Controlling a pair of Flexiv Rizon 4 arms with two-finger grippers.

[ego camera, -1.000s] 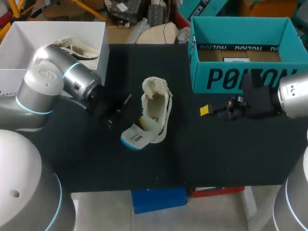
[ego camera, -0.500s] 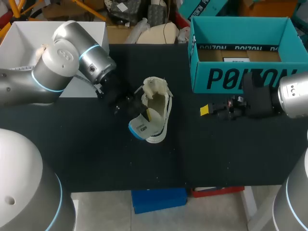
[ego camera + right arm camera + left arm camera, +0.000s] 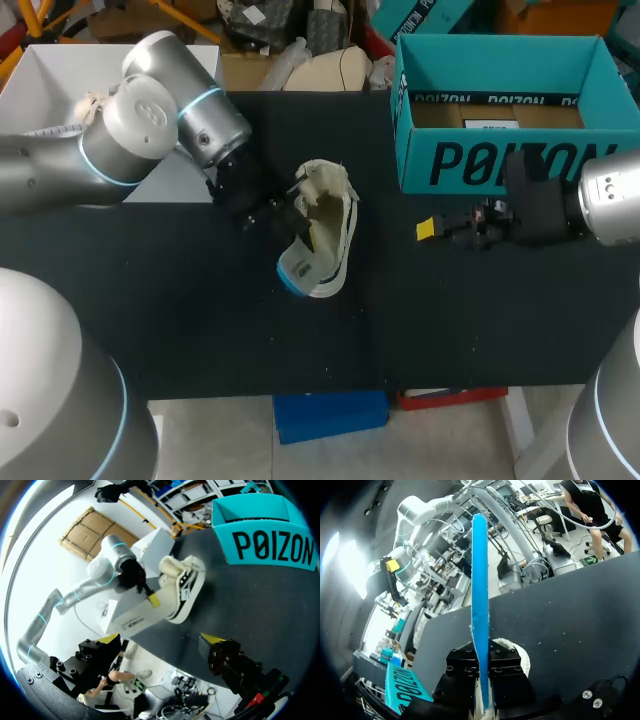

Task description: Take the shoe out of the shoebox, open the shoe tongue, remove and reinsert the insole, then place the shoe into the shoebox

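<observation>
Head view: the shoe [image 3: 330, 235] lies on the black table [image 3: 200, 330], mid-table, well apart from the teal shoebox [image 3: 500, 160] at the far right. The left gripper [image 3: 282, 215] is against the shoe's side, and the blue-edged insole [image 3: 297, 270] shows at the shoe's near end; how far it sits inside cannot be told. A white box [image 3: 30, 110] stands at the far left, behind the left arm. The right gripper [image 3: 432, 230] hangs over bare table in front of the shoebox, one yellow tip showing.

Left wrist view: the left gripper [image 3: 482, 667] is clamped on the insole [image 3: 480, 595], which stands edge-on between its black fingers and rises ahead of them. A white curve of the shoe [image 3: 522, 655] shows just beyond the fingers, and a corner of the shoebox [image 3: 402, 692] lies off to one side.

Right wrist view: the right gripper [image 3: 160, 640] has its yellow tips spread wide, holding nothing. Ahead of it the shoe [image 3: 185, 587] rests on the table, the left gripper [image 3: 147, 590] at its opening, the shoebox [image 3: 265, 545] beyond.
</observation>
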